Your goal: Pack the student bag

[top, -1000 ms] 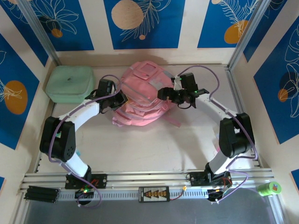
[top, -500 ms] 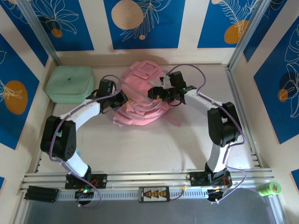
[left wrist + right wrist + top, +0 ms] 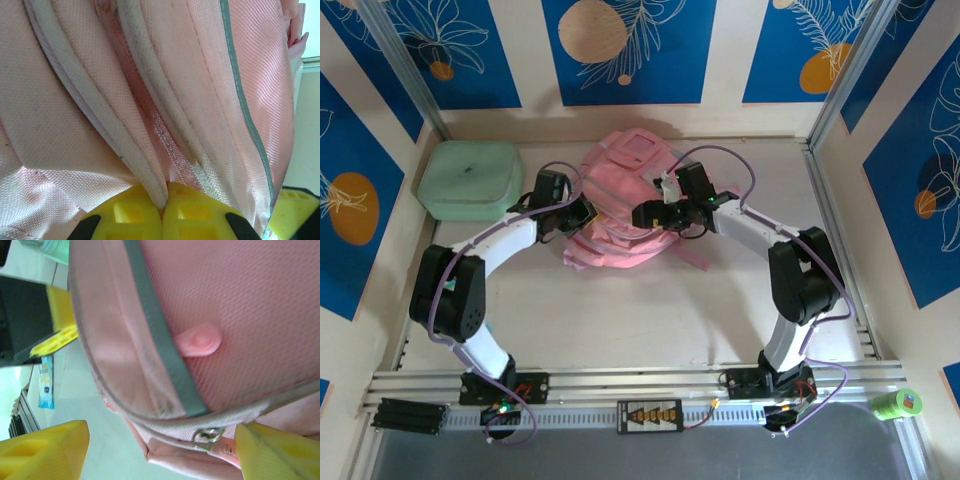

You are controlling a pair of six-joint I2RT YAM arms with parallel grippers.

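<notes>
**Top external, then the wrists: left holds the seam, right lines up on the zip**

Top external: your student bag (image 3: 620,215) lies toward the far side of the table (image 3: 620,310), just right of the mint green case (image 3: 470,178). Your left gripper (image 3: 582,213) sits at the bag's left edge. Your right gripper (image 3: 645,213) hangs over its middle. Compared with a second ago, the right arm has swung left across the bag, from its right side toward the left gripper. The left arm has not moved.

Left wrist: the yellow pads (image 3: 135,217) are clenched on a white piped seam (image 3: 150,170) of the bag. Keep that pinch firm and steady. It looks like your anchor for opening a pocket.

Right wrist: the jaws stand released, fingers (image 3: 45,450) well apart and grasping nothing. The bag's edge and a small metal zip pull (image 3: 205,437) lie between them, near a grey trim (image 3: 160,350) and a round pink tab (image 3: 200,340). You are probably after that pull. Centre it between the fingers and come down on the metal rather than the fabric. Close fully, then draw along the zip line, away from the held seam.
</notes>
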